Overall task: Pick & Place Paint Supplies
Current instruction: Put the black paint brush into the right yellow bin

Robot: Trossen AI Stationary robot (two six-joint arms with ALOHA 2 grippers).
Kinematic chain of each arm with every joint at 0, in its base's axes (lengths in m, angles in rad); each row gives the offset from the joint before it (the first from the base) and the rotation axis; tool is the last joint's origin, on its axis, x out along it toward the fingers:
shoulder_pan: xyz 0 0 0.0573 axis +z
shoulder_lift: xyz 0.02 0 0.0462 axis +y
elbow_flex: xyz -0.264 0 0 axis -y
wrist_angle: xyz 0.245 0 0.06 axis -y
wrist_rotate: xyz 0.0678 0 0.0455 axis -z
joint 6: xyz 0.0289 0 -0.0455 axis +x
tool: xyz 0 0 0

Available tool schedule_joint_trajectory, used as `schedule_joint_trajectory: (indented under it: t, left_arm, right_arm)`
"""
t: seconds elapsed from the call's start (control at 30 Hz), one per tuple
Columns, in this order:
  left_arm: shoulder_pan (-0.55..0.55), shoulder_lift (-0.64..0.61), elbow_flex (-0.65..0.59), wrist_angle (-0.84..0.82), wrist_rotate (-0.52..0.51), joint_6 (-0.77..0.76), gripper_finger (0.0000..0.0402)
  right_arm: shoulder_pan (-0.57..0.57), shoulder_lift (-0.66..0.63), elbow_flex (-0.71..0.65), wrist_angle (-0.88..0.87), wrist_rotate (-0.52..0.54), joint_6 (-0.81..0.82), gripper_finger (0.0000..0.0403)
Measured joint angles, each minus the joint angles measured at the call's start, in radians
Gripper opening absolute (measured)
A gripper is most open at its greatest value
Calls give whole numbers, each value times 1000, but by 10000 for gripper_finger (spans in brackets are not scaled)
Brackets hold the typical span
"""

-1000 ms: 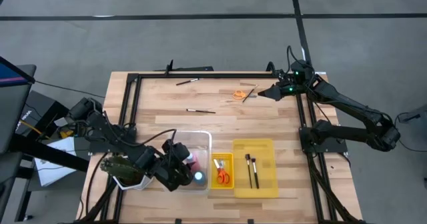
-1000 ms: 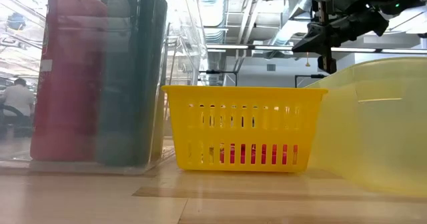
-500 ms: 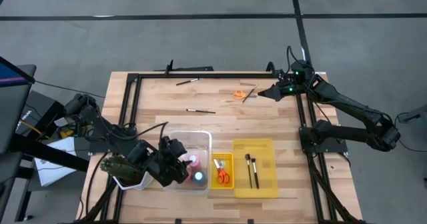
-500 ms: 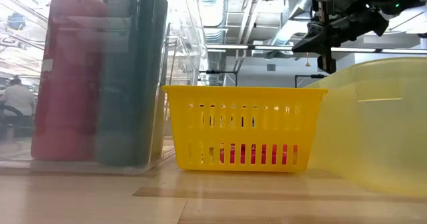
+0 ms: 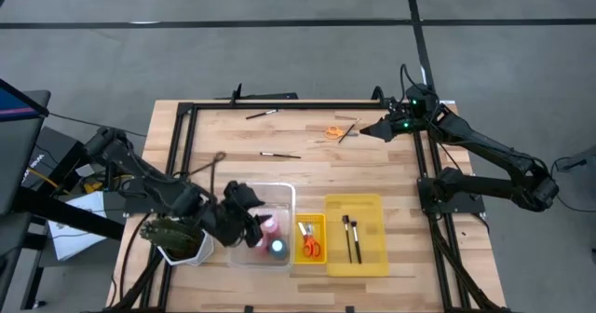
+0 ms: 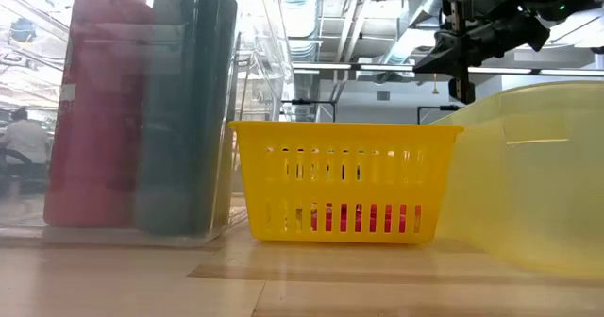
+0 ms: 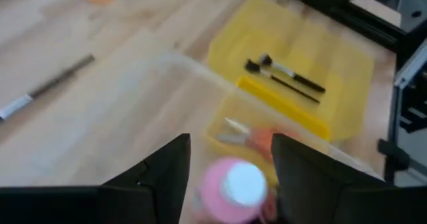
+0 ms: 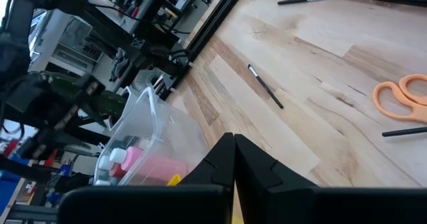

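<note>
Below my left jaws a pink bottle (image 7: 235,187) with a white cap stands upright in the clear bin, with a dark blue bottle (image 5: 277,249) just beside it. Red-handled scissors (image 5: 310,247) lie flat in the small yellow basket. Two dark brushes (image 5: 350,238) lie side by side in the yellow tray. Out on the table, orange scissors (image 5: 332,132) lie at the far side, with what looks like a brush (image 5: 348,131) touching them. Another brush (image 5: 279,154) lies mid-table, and one more (image 5: 262,114) near the far edge.
</note>
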Motion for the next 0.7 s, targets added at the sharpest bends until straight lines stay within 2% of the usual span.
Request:
schedule_joint_trajectory:
  t: [0.33,0.7]
  left_arm:
    - [185,-167,0,39,-1,256,182]
    - [455,-316,1,243,-2,739,160]
  right_arm:
    - [0,0,0,22,-6,-4,0]
    - [2,0,0,32,-8,-7,11]
